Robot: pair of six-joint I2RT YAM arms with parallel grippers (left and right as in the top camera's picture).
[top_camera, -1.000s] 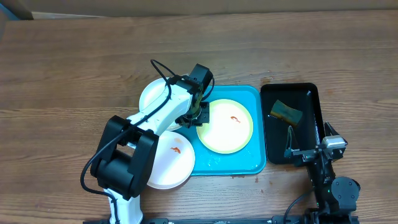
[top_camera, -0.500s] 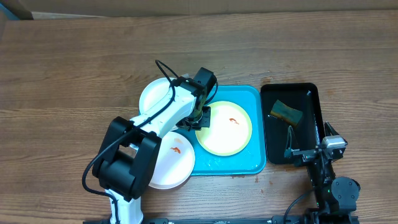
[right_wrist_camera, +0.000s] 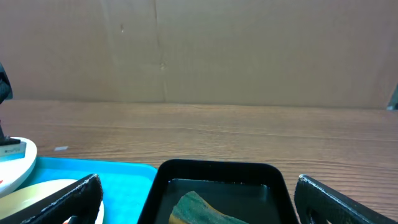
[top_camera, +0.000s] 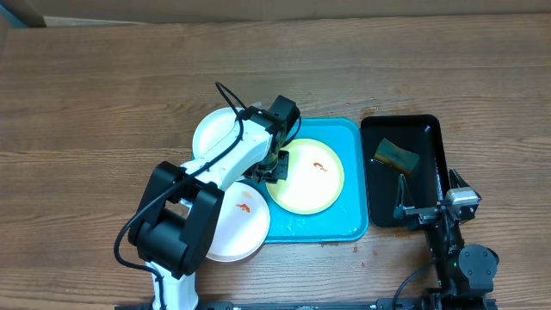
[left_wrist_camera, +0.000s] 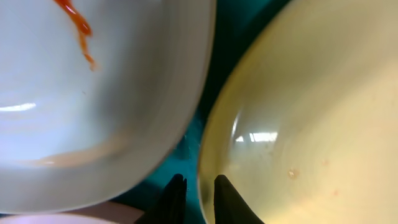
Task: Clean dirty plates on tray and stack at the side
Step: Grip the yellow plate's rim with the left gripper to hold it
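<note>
Here, my left gripper point(left_wrist_camera: 198, 182) is closing on the rim of the pale yellow-green round plate point(top_camera: 308, 179), which lies on the large turquoise plastic tray point(top_camera: 344, 226). A smeared white round plate point(top_camera: 234, 222) and a second white plate point(top_camera: 213, 133) sit at the tray's left edge. Farther off, my right gripper point(right_wrist_camera: 199, 182) hangs spread wide over the narrow black tray point(top_camera: 426, 185).
</note>
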